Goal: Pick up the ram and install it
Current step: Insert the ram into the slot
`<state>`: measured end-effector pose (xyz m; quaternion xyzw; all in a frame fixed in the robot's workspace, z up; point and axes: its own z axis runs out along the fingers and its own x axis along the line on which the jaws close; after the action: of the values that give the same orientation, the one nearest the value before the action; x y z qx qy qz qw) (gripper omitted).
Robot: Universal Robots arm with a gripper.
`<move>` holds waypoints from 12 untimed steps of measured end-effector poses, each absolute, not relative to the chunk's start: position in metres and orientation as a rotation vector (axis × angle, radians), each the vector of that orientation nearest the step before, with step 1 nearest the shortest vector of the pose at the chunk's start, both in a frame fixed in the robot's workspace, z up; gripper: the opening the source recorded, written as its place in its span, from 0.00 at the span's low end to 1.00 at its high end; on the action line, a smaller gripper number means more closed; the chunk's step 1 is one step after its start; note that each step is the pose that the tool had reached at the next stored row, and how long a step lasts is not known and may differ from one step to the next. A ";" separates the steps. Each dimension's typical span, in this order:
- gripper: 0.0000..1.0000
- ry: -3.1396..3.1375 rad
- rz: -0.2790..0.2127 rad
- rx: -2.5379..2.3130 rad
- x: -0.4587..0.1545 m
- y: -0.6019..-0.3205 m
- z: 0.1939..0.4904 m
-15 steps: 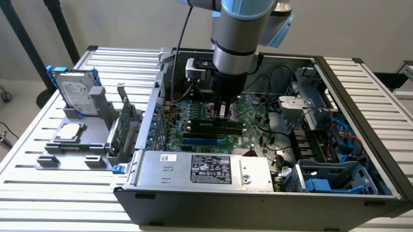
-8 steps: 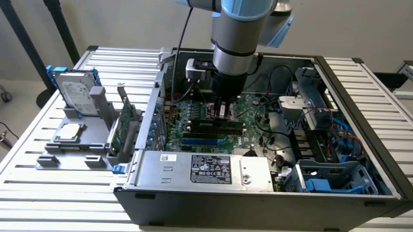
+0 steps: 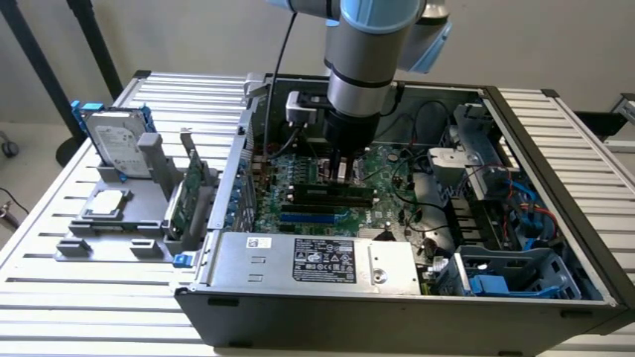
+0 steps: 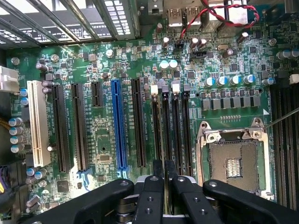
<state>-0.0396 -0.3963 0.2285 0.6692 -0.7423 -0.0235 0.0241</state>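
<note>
The end effector (image 4: 165, 179) is nearly closed, its fingers (image 4: 153, 186) pinching the thin edge of the ram (image 4: 165, 169) between them. It hangs inside the open computer case (image 3: 555, 186), with the ram directly below it over the black memory slots (image 4: 174, 128) of the motherboard (image 4: 103, 126). Just beside those slots sits the CPU socket (image 4: 233, 161).

Bright, even daylight on both my feeds

From the exterior view I see the slatted table (image 3: 94, 297) nearly washed out to white, while the open case (image 3: 555, 223) keeps a darker interior with soft shadow under the arm; my wrist view is crisp on the motherboard (image 4: 107, 135) (small glints on the capacitor tops), with the grille (image 4: 60, 18) overexposed and the near black fingers (image 4: 152, 196) slightly soft
</note>
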 end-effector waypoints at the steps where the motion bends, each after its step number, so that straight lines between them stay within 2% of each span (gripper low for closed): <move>1: 0.14 -2.297 -0.073 2.071 -0.040 -0.396 0.228; 12: 0.14 -2.297 -0.073 2.071 -0.040 -0.399 0.227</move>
<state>-0.0395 -0.3990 0.2269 0.6692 -0.7423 -0.0236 0.0242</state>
